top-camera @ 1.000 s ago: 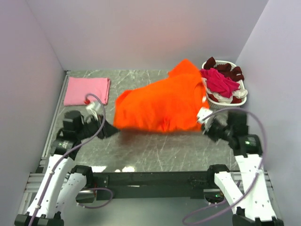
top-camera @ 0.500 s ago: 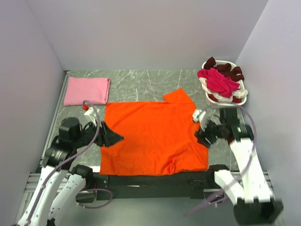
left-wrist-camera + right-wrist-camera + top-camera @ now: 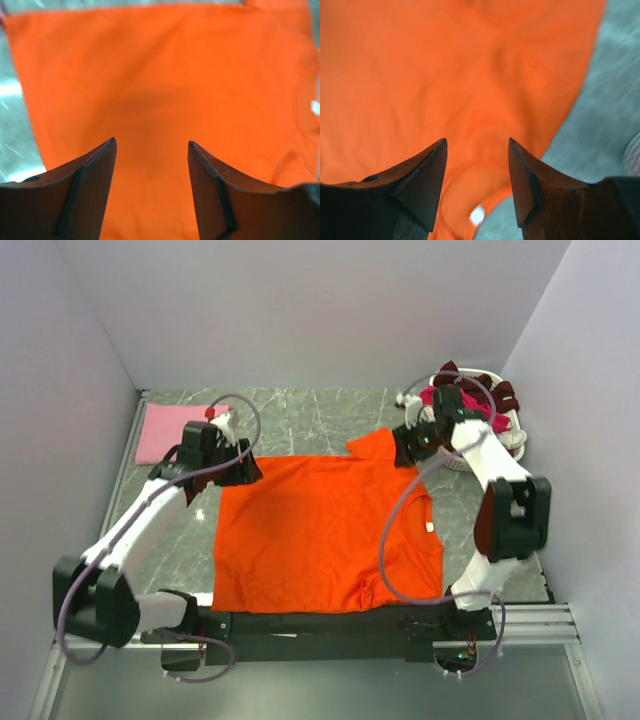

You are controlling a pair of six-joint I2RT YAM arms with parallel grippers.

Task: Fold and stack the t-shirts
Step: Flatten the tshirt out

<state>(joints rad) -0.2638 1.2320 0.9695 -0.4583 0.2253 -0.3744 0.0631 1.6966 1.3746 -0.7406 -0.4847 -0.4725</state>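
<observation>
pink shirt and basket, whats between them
In the top view: the left gripper, bare table, then the right gripper at the orange shirt's sleeve.

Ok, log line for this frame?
orange shirt: spread flat | left gripper: open | right gripper: open | pink shirt: folded, far left

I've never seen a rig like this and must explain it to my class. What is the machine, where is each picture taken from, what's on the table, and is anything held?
Two robot arms stand at the near edge of a grey table. The wide picture looks down from above, behind them; the other two come from cameras on each wrist, so the wedges are its own fingers. An orange t-shirt lies flat. A folded pink t-shirt sits far left, a white basket of shirts far right. The left gripper and right gripper are at the orange shirt's far edge, both open, holding nothing.
</observation>
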